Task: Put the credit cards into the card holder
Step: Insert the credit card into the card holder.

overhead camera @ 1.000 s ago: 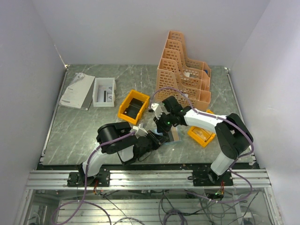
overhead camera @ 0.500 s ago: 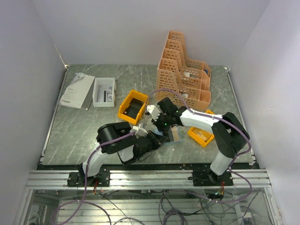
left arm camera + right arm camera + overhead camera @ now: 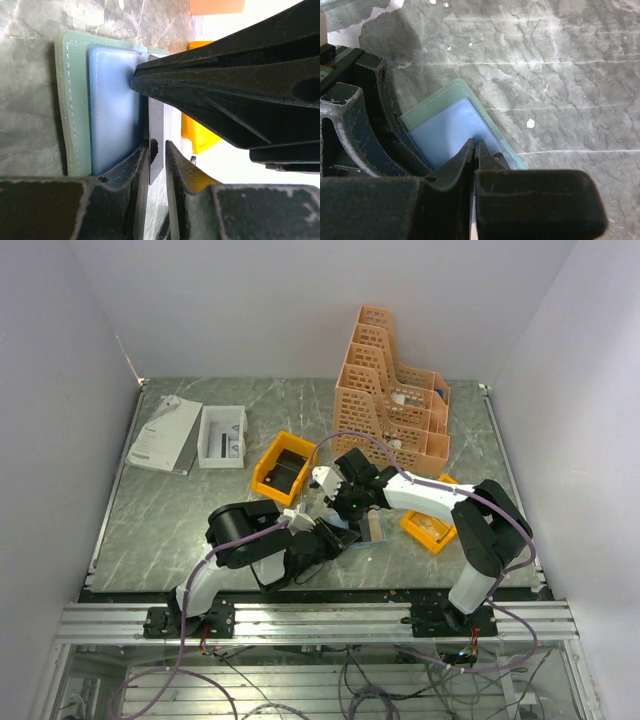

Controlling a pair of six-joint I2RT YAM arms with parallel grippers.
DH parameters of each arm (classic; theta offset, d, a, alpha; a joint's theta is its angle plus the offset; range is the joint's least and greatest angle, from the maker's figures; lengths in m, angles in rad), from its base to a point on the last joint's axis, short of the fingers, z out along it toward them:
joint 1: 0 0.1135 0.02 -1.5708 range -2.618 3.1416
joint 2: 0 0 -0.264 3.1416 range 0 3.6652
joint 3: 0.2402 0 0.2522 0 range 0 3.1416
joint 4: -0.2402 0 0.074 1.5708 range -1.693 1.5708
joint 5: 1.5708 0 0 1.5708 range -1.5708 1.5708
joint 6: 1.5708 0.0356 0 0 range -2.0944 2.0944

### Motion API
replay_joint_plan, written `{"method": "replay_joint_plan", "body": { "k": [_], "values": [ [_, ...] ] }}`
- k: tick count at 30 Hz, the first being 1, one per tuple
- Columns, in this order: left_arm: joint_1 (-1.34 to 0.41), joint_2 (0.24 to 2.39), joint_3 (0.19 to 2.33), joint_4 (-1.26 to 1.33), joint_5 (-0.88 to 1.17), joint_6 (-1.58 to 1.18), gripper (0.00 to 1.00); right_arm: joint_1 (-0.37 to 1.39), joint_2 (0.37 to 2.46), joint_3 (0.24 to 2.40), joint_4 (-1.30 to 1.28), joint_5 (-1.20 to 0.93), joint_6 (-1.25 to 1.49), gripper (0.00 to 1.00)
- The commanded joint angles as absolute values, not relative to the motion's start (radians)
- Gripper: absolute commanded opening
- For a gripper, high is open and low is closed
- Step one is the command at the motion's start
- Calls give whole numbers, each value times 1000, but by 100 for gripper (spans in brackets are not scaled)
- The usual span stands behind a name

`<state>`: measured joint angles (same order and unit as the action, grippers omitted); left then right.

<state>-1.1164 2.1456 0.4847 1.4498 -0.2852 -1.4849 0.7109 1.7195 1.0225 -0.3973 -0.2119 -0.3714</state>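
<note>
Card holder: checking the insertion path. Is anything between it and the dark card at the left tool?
Nothing lies between the thin dark card and the blue inner panel of the open grey-green card holder; the card stands right at the panel's edge. The right tool, shut, crowds that same seam.

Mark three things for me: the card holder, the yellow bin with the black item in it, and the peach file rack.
card holder (image 3: 74,100), left wrist view, grey-green stitched border.
yellow bin (image 3: 262,483), top view, near-left rim.
file rack (image 3: 365,390), top view, lattice side wall.
</note>
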Motion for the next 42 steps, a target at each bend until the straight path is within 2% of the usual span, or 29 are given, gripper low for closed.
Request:
{"method": "replay_joint_plan", "body": {
  "k": [1,23,42],
  "values": [
    [-1118,2142,482,1451,-287,-1455,32,713,1738,1049,-434,-195,-387,0],
    [-1118,2027,448,1317,-289,-1397,38,687,1731,1060,-479,-265,-413,0],
    [-1118,1857,443,1039,-293,-1296,36,652,1718,1077,-528,-435,-431,0]
  ]
}}
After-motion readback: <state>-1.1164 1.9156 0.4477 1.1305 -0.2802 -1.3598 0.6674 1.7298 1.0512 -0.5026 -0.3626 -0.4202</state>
